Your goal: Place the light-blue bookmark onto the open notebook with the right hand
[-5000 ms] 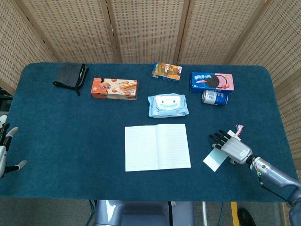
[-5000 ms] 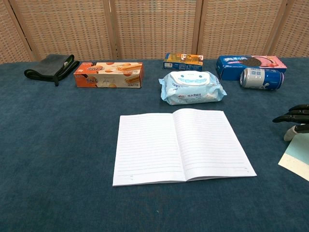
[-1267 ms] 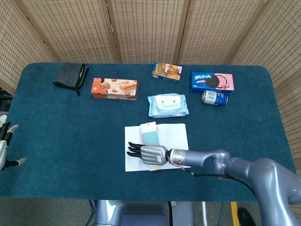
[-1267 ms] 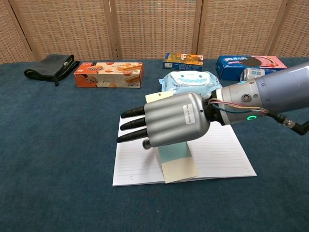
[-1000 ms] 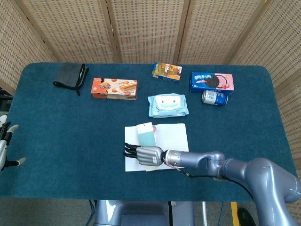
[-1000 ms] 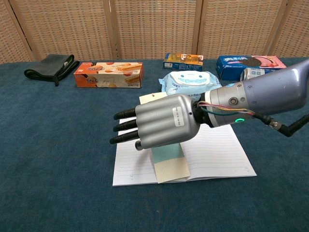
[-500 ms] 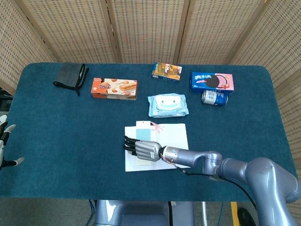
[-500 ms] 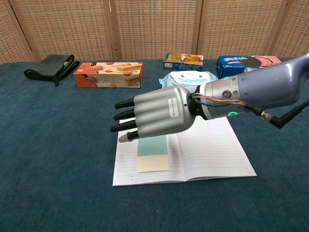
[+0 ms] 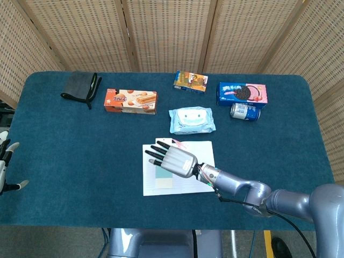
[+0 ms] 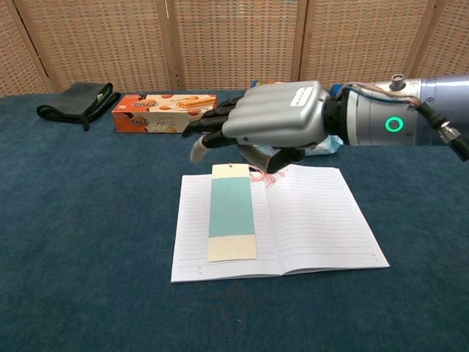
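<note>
The light-blue bookmark (image 10: 232, 213) lies flat on the left page of the open notebook (image 10: 315, 213), its pink tassel (image 10: 264, 176) at the far end. My right hand (image 10: 271, 121) hovers above the notebook's far edge, fingers half curled, holding nothing and clear of the bookmark. In the head view the right hand (image 9: 174, 158) covers most of the bookmark (image 9: 164, 181) on the notebook (image 9: 205, 150). My left hand (image 9: 6, 166) shows at the left edge, off the table, fingers apart and empty.
Behind the notebook lie a wet-wipes pack (image 9: 192, 119), an orange biscuit box (image 9: 130, 101), a small snack box (image 9: 191, 81), a blue cookie box (image 9: 242, 93) and a can (image 9: 245, 111). A black cloth (image 9: 80, 87) lies at the far left.
My right hand has let go of the bookmark and risen up and away toward the notebook's far edge. The bookmark now lies uncovered on the left page.
</note>
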